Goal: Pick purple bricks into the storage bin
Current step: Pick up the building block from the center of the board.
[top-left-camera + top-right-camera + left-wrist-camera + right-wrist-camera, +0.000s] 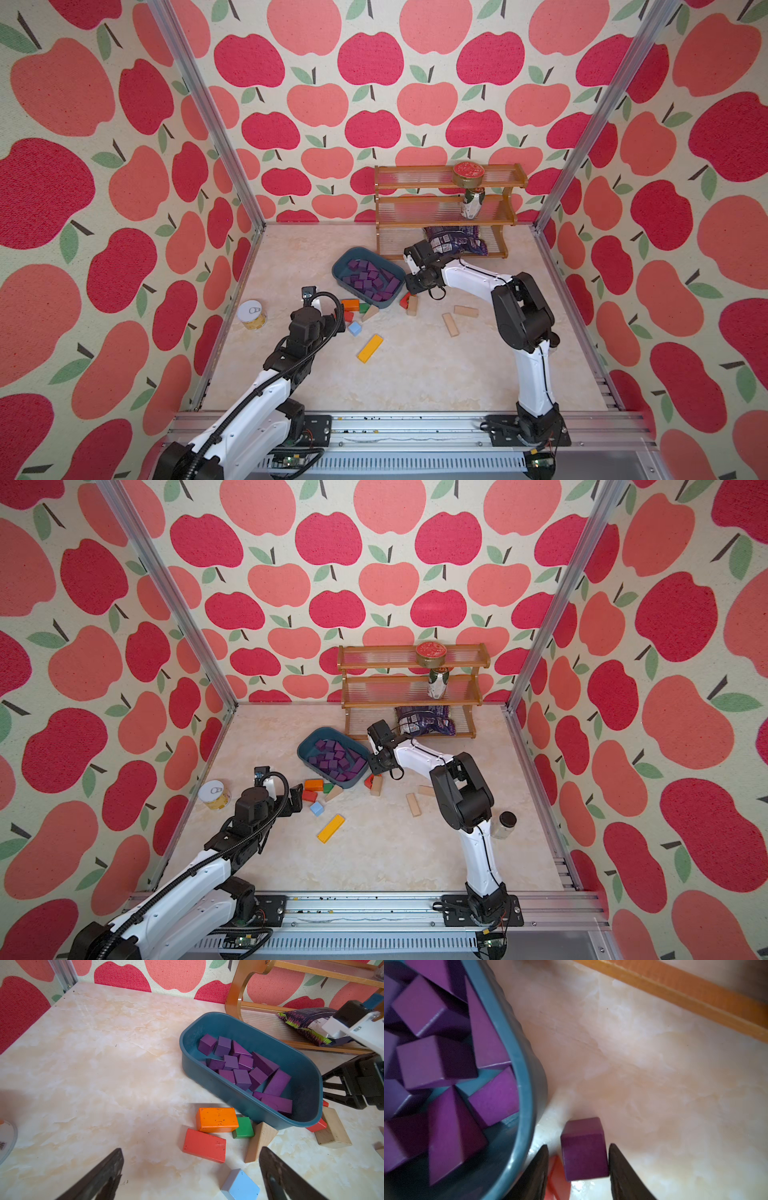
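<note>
One purple cube (584, 1151) is the work in hand. It sits at the lower middle of the right wrist view, between the fingers of the right gripper (578, 1147) and just outside the rolled rim of the storage bin (520, 1059). The jaws are narrowed about it. One finger lies flush on its face and a sliver of gap shows at the other, so I judge it not yet held. I read this as the grasp, with the carry and drop left to do: I must shift it across the rim toward frame left, then release. Matte, sharp-edged purple bricks (242, 1068), cubes and wedges, heap the smooth teal plastic tub. A red block (556, 1180) lies beneath on the marbled tabletop (654, 1084). My left gripper (191, 1175) hangs wide open, empty.
</note>
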`<state>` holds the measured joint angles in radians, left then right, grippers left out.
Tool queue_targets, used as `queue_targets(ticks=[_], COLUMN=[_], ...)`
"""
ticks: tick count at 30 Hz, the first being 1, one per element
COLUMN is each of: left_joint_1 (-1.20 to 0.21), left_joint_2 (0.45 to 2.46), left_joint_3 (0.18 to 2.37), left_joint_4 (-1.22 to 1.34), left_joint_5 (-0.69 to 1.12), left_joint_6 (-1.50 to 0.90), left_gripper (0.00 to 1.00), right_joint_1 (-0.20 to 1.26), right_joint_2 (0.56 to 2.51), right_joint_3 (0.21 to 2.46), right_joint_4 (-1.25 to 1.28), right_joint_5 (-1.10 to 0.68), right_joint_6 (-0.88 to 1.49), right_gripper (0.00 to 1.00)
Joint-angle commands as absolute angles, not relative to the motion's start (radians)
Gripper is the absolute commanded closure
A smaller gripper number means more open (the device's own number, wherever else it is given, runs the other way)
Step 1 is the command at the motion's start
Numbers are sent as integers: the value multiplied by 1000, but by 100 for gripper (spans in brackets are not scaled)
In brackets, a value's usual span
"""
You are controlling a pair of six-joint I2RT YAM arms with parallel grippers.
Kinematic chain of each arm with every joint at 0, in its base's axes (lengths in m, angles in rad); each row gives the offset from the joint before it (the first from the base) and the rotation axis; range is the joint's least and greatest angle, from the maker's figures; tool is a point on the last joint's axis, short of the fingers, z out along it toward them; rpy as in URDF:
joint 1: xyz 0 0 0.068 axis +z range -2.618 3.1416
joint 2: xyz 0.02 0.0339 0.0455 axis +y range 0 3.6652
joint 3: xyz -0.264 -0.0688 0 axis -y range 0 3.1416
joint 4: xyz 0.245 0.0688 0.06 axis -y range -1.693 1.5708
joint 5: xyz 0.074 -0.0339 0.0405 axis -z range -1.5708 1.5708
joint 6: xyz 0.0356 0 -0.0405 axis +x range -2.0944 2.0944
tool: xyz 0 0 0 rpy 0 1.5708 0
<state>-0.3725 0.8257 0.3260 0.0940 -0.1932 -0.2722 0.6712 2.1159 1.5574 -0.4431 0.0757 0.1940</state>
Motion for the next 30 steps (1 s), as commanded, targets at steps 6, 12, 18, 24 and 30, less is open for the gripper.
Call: queue_targets(ticks=[6, 12, 18, 24, 30], left_joint_1=[-367, -367, -367, -366, -365], left_joint_2=[825, 828, 828, 825, 830], left_joint_3=[328, 328, 330, 327, 328], left_joint_4=[76, 80, 78, 81, 81], left_joint_5=[-195, -193, -196, -195, -198], left_joint_6=[-281, -284, -283, -285, -285], left_gripper=[1, 1, 1, 1, 1], right_joint_1=[672, 672, 671, 671, 675], right_joint_2=[2134, 2142, 2130, 2095, 2015], right_joint_3=[1551, 1565, 1570, 1578, 1529], right_joint_4=[-457, -464, -458, -463, -442], right_joint_5=[61, 69, 92, 103, 116], right_joint_6=[238, 231, 225, 228, 244], right_gripper=[55, 66, 71, 73, 73])
